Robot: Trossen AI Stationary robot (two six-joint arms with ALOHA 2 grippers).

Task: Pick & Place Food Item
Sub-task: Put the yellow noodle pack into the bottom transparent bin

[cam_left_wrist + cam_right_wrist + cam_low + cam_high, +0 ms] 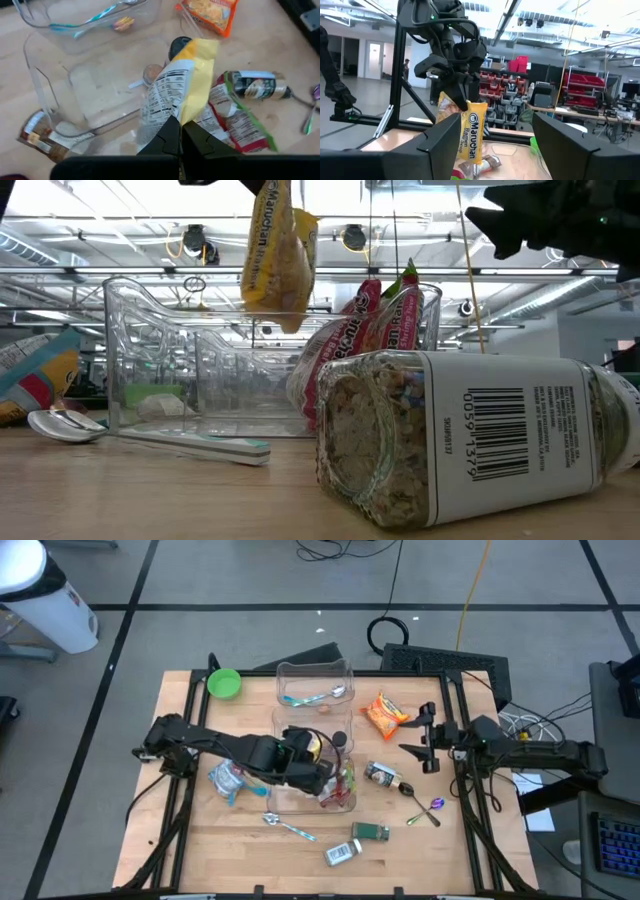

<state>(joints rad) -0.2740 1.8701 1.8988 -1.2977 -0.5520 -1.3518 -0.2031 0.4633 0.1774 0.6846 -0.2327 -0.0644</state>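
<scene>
Wooden table (200,840) spreads under me, and on it stand three clear plastic bins, the nearest bin (312,772) already holding a red snack packet (345,783) at its right end, with the other two (315,685) behind it. My left gripper (180,142) hangs over that nearest bin with its jaws pressed together on the top edge of a yellow ramen packet (182,85), which dangles straight below my fingertips, clear of the bin floor. My right gripper (428,738) waits off to the right beside an orange packet (385,713), jaws apart and empty.
</scene>
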